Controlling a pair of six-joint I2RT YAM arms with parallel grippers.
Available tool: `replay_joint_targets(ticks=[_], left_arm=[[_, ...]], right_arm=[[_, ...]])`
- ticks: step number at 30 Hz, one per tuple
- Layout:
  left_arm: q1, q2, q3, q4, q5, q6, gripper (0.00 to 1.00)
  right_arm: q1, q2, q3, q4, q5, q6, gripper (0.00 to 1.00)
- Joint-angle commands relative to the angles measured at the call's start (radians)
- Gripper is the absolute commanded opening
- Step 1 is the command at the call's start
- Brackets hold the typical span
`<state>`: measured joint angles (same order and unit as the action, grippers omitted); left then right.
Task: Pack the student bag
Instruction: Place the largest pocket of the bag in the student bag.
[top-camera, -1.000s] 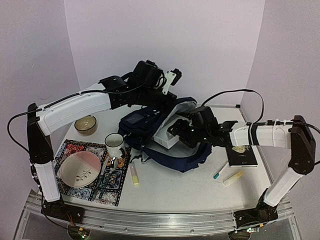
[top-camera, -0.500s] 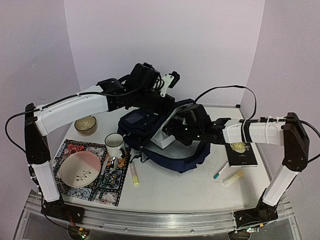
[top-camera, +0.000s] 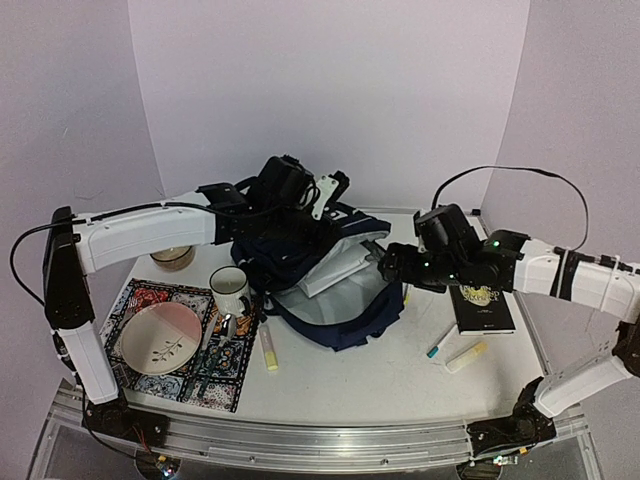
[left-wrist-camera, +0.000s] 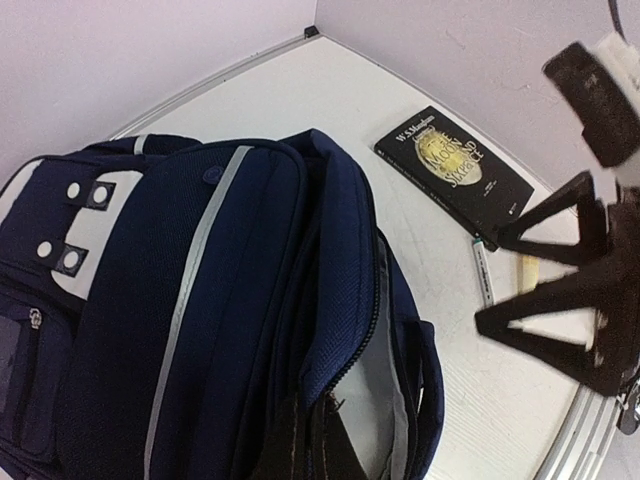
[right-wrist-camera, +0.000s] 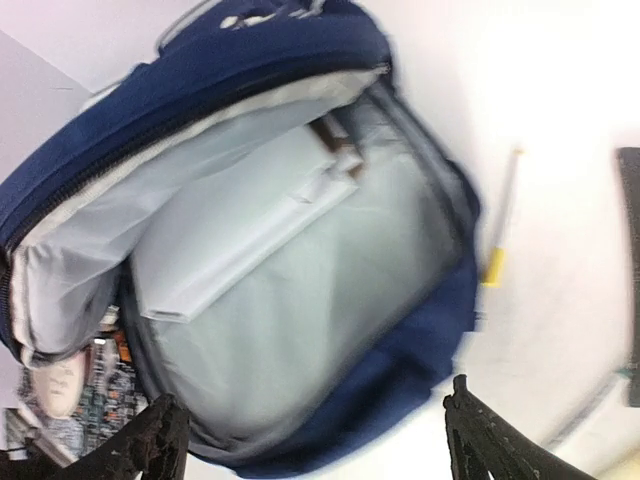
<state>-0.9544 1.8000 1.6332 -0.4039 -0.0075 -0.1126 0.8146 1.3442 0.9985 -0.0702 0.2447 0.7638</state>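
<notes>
The student bag (top-camera: 300, 262), dark navy with a thin pale stripe, lies open mid-table with its grey lining (right-wrist-camera: 300, 340) showing. A flat white box (right-wrist-camera: 245, 245) rests inside it against the lining. My left gripper (top-camera: 303, 222) is at the bag's back rim. In the left wrist view its fingers (left-wrist-camera: 300, 450) are pinched shut on the zipped edge of the student bag (left-wrist-camera: 230, 300). My right gripper (top-camera: 393, 268) hangs just right of the bag's mouth, open, with nothing between its fingertips (right-wrist-camera: 165, 440).
A black book (top-camera: 482, 308), a teal-capped pen (top-camera: 441, 340) and a yellow marker (top-camera: 465, 356) lie right of the bag. On the left are a mug (top-camera: 230, 288), a plate (top-camera: 158, 338) on a patterned mat, a bowl (top-camera: 172, 258) and a yellow tube (top-camera: 269, 350).
My right gripper carried the white box into the bag, let it go, opened wider and drew back to the right. The left gripper dropped a little, still holding the bag's rim.
</notes>
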Motion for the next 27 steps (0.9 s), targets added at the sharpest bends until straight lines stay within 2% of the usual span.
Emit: replay_joint_targets(ticks=[1, 7, 14, 20, 27], left_arm=[[0.017, -0.048, -0.048, 0.113, -0.031, -0.003, 0.01], [0.024, -0.005, -0.082, 0.142, -0.108, 0.046, 0.02], [0.067, 0.038, -0.033, 0.146, -0.148, 0.069, 0.12], [0.068, 0.011, -0.043, 0.151, -0.121, 0.035, 0.31], [0.072, -0.099, -0.115, 0.150, -0.146, -0.050, 0.67]], right_arm=[[-0.097, -0.072, -0.048, -0.172, 0.058, -0.094, 0.91], [-0.306, -0.109, -0.093, -0.197, 0.019, -0.167, 0.98], [-0.559, -0.045, -0.088, -0.192, -0.036, -0.259, 0.98], [-0.736, 0.041, -0.079, -0.152, -0.089, -0.309, 0.98], [-0.869, 0.164, -0.055, -0.099, -0.116, -0.337, 0.98]])
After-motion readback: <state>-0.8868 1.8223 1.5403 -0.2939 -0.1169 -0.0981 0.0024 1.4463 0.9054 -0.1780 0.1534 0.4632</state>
